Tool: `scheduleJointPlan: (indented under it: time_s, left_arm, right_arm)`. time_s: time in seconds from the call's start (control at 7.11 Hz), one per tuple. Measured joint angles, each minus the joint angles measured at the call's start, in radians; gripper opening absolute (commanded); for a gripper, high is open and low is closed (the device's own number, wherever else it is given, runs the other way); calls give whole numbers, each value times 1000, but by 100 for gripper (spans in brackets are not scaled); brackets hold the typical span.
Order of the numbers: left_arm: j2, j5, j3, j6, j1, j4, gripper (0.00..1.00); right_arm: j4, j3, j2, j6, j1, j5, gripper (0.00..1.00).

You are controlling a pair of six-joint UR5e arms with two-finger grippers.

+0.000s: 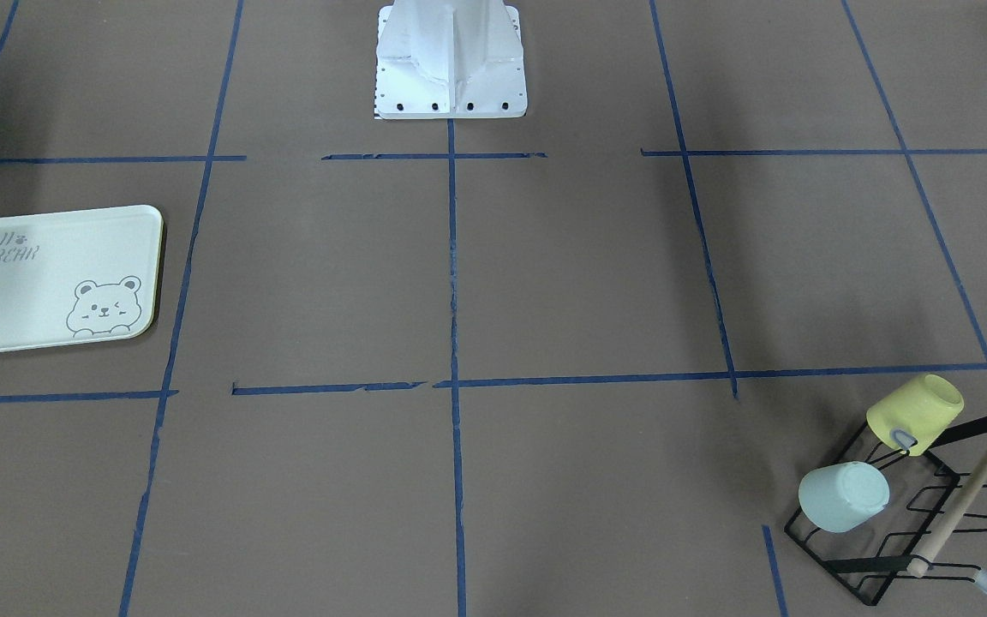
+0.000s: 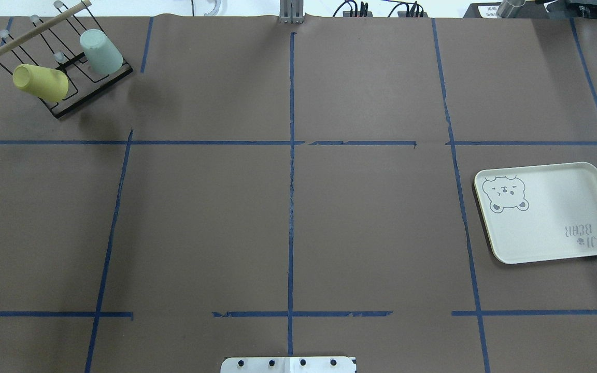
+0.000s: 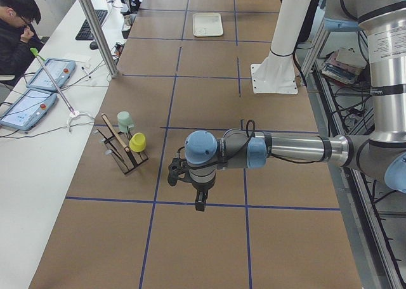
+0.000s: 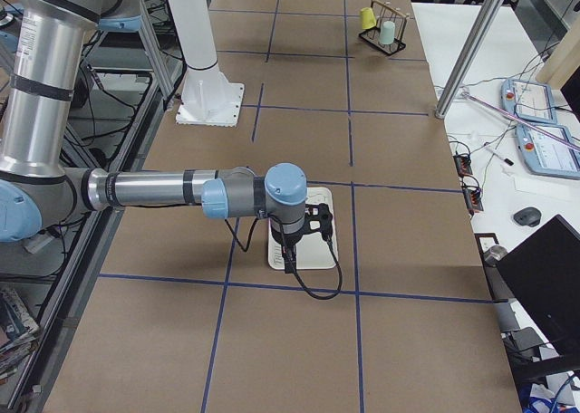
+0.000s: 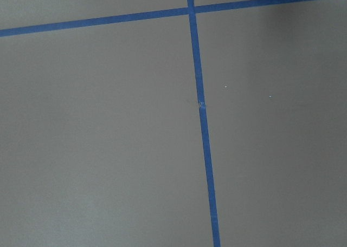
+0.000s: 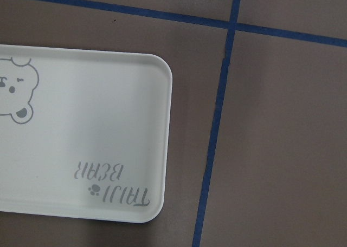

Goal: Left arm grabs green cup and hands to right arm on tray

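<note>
The left tool and right tool are shown only in side views, so their opening cannot be told; "TAIJI BEAR" is read on the pale cream rectangular tray.

Overhead and front cameras look steeply down from opposite sides, sharing the tray and rack.

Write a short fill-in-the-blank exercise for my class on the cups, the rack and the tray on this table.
1. Beside the green cup on the black wire rack sits a second cup, coloured ____.
2. The tray carries a grey cartoon ____.
3. The number of cups on the tray is ____.
4. In the overhead view the rack stands in the far ____ corner of the table.
Missing words: yellow; bear; zero; left.
</note>
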Motion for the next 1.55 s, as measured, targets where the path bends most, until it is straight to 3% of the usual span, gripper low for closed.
scheduleJointPlan:
  time_s: [0.7, 1.27, 1.55]
  left_arm:
    - [-24, -4, 14, 3, 5, -24, 100]
    - [-239, -9, 84, -35, 11, -166, 100]
    - [-357, -7, 106, -203, 59, -188, 100]
  right_arm:
    - [0, -1, 8, 2, -2, 0, 100]
    - [0, -3, 23, 6, -5, 0, 100]
    - [0, -3, 23, 6, -5, 0, 100]
